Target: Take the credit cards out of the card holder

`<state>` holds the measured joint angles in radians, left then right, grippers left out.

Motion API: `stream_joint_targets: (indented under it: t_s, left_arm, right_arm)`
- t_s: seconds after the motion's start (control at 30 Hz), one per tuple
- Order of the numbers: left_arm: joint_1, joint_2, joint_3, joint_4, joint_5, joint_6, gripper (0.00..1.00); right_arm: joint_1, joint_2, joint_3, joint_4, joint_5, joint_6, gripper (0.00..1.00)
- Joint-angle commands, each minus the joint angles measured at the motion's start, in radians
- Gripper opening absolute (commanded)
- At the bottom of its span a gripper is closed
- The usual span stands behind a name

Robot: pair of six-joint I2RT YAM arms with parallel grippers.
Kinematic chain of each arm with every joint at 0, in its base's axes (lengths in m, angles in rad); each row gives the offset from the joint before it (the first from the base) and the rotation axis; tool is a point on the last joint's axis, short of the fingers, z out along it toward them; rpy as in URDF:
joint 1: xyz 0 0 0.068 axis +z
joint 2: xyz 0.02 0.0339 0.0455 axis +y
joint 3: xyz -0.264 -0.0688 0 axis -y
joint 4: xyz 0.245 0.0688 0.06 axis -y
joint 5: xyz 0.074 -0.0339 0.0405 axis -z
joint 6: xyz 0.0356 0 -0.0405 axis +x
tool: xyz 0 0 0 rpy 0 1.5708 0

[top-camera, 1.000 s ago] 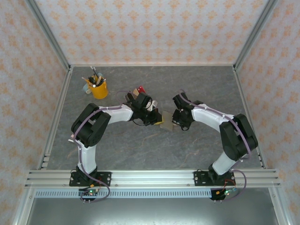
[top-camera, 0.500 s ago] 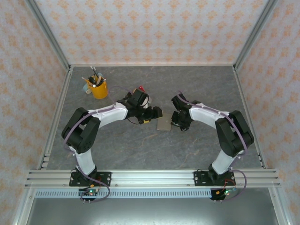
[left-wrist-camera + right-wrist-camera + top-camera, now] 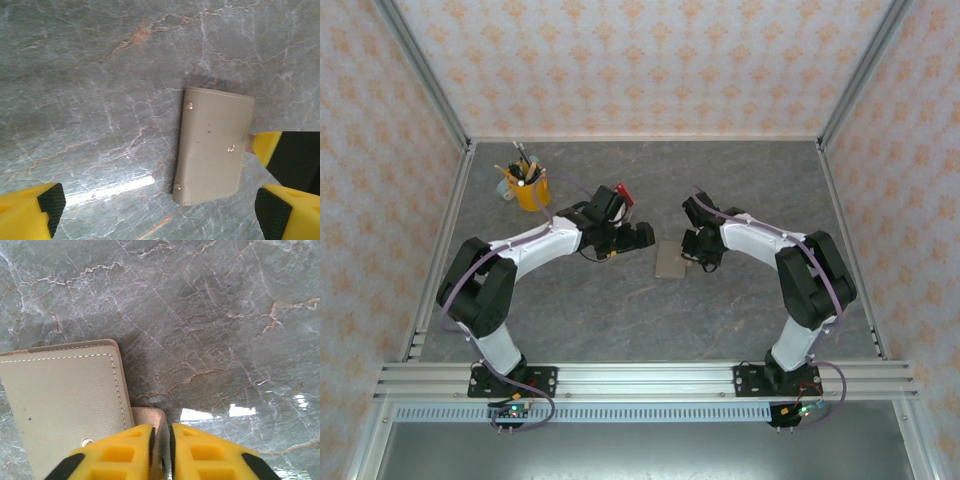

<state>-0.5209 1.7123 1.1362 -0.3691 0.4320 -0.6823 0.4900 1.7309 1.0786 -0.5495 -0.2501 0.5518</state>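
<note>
Left gripper (image 3: 642, 236) has let go and gapes wide. Card holder (image 3: 670, 262) lies closed on tabletop (image 3: 620, 310), right gripper (image 3: 691, 259) pinching its edge. Cards probably still inside.

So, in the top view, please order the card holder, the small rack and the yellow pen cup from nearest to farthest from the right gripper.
From the right gripper:
1. card holder, at its fingertips.
2. small rack, to the left and farther back.
3. yellow pen cup, far left.
</note>
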Motion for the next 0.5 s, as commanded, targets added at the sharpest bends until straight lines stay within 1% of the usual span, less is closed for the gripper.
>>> stream_joint_targets:
  t_s: [0.0,0.07,0.17,0.23,0.3,0.37,0.47]
  left_arm:
    - [0.014,-0.011,0.018,-0.048,-0.044,-0.001,1.0]
    - [0.019,-0.018,0.013,-0.045,-0.054,-0.011,1.0]
    - [0.03,-0.033,0.0,-0.047,-0.076,-0.024,1.0]
    - [0.038,-0.052,-0.013,-0.043,-0.095,-0.033,1.0]
    - [0.045,-0.071,-0.027,-0.035,-0.114,-0.041,1.0]
    - [0.049,-0.089,-0.038,-0.029,-0.141,-0.05,1.0]
    - [0.049,-0.111,-0.051,-0.011,-0.162,-0.064,1.0]
  right_arm:
    - [-0.002,-0.003,0.029,-0.024,0.036,-0.026,0.13]
    - [-0.002,-0.024,0.036,-0.044,0.05,-0.037,0.1]
    - [0.002,-0.089,0.06,-0.092,0.075,-0.056,0.09]
    - [0.004,-0.139,0.071,-0.106,0.066,-0.075,0.09]
    - [0.008,-0.18,0.079,-0.1,0.031,-0.093,0.09]
    - [0.014,-0.198,0.085,-0.077,-0.038,-0.1,0.09]
    - [0.028,-0.174,0.092,-0.03,-0.13,-0.098,0.09]
